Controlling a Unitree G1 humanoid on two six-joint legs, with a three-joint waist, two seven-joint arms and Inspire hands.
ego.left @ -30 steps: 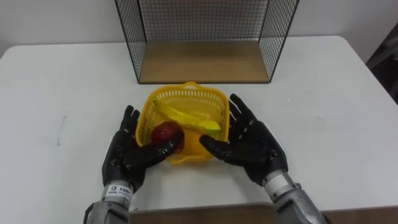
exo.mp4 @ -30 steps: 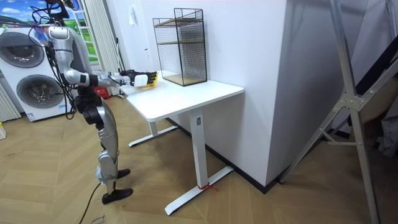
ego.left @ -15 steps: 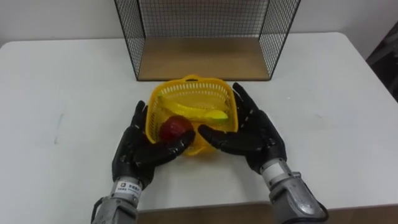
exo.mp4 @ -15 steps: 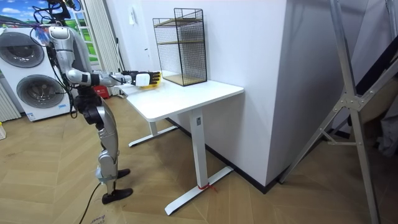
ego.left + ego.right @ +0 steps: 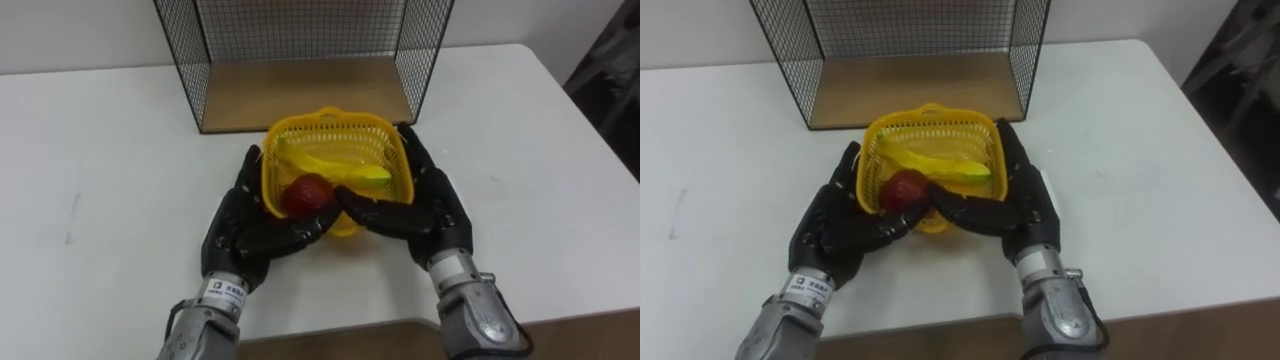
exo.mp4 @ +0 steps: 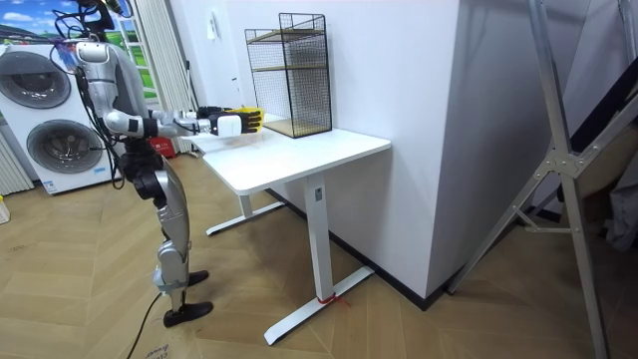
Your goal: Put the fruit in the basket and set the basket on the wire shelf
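Observation:
A yellow plastic basket [image 5: 335, 121] holds a red apple [image 5: 307, 193] and a yellow banana [image 5: 341, 171]. It is pressed between my two hands just in front of the wire shelf [image 5: 300, 92]. My left hand [image 5: 243, 226] lies flat against its left side and my right hand [image 5: 432, 206] against its right side. On both, the fingers are straight and the thumbs reach across the front. In the room view the basket [image 6: 250, 118] hangs a little above the white table [image 6: 299, 155], close to the shelf [image 6: 291, 70].
The shelf is a black wire cage with a wooden floor, its open side facing me, at the table's far edge by the wall. I stand at the table's end in the room view. Washing machines [image 6: 50, 140] stand behind me.
Both hands have carried the basket forward, towards the shelf's opening, and slightly up. The fruit stays inside. The eye view has shifted as well.

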